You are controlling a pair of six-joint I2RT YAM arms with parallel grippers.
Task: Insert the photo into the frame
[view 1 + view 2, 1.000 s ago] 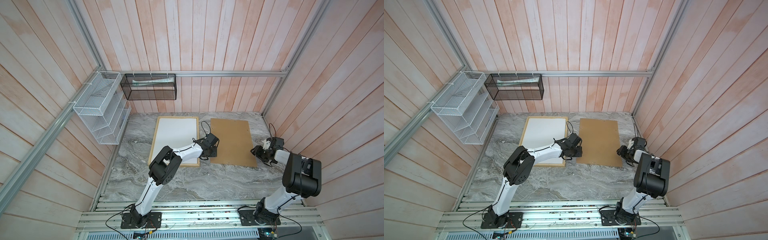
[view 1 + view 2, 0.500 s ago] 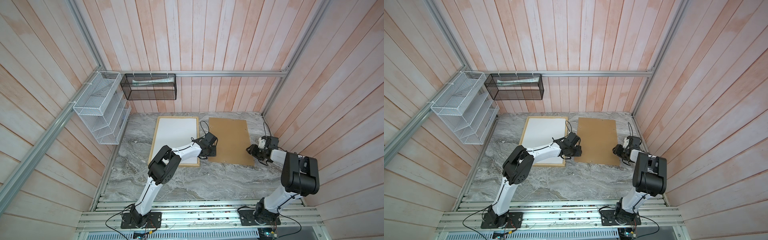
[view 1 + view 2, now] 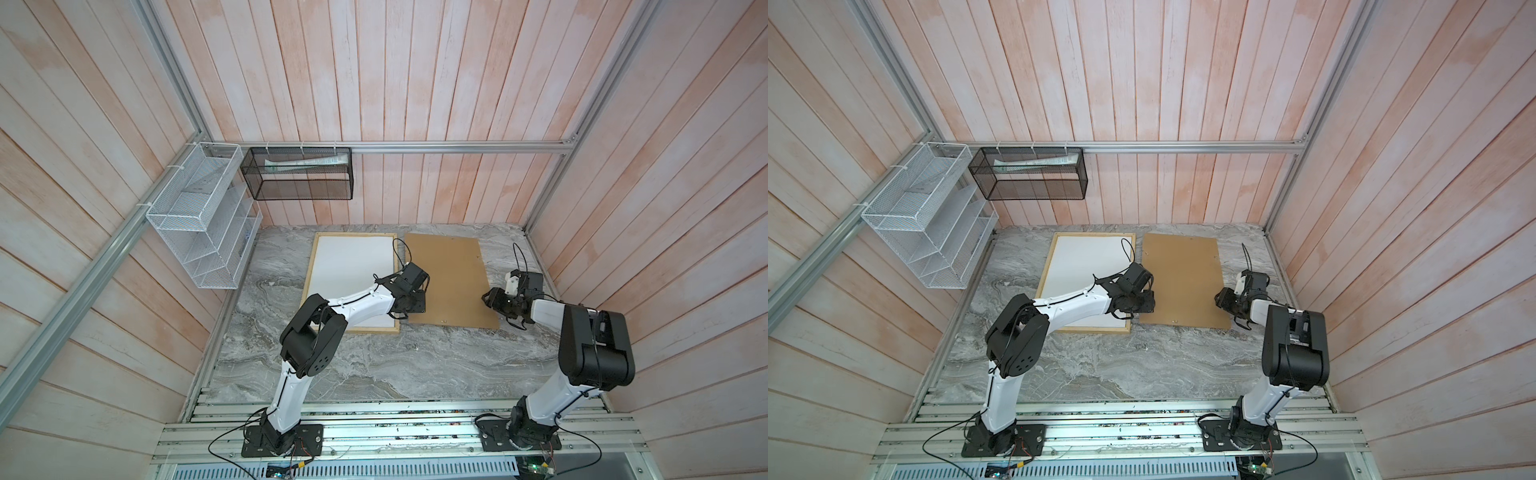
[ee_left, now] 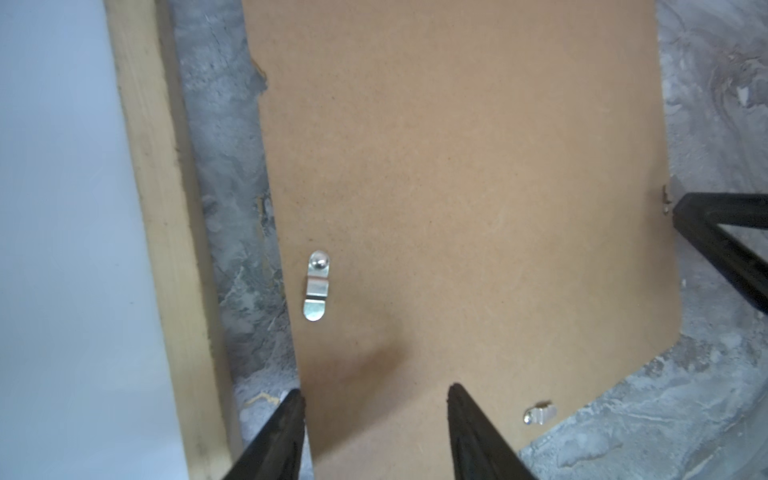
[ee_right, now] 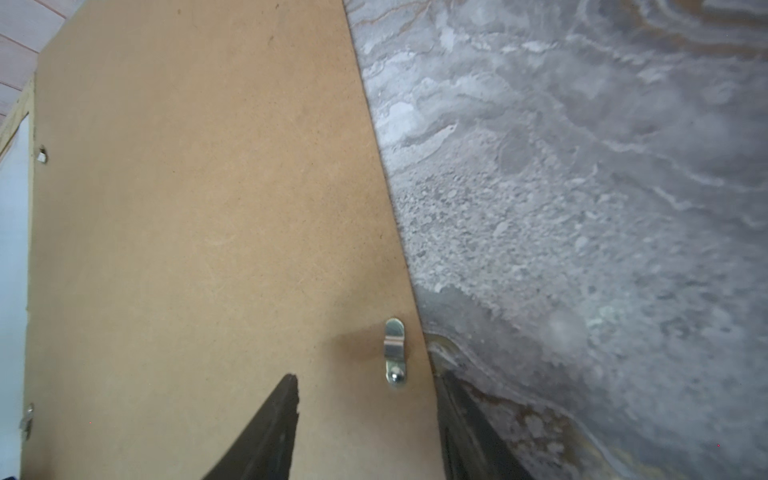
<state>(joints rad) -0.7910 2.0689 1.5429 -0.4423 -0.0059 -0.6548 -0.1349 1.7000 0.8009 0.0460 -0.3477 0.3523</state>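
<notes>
One frame [image 3: 309, 270], one photo [image 3: 353, 266], one backing panel [image 3: 449, 274], two baskets [image 3: 199, 216] [image 3: 301, 174], two claws: left claw [image 4: 374, 390], right claw [image 5: 365, 378].

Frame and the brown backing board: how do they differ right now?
The frame is a pale wood rim holding the photo, white back up; the backing board is plain brown fibreboard. The backing board carries small metal clips; the frame shows none. Both are large rectangles, side by side but apart, the frame lying flat on the marble table, the board held between the two claws.

walls [image 3: 415, 83]: pale wood planks | table [image 3: 374, 365]: grey marble | white rack [image 3: 199, 216], black basket [image 3: 299, 174] hung
</notes>
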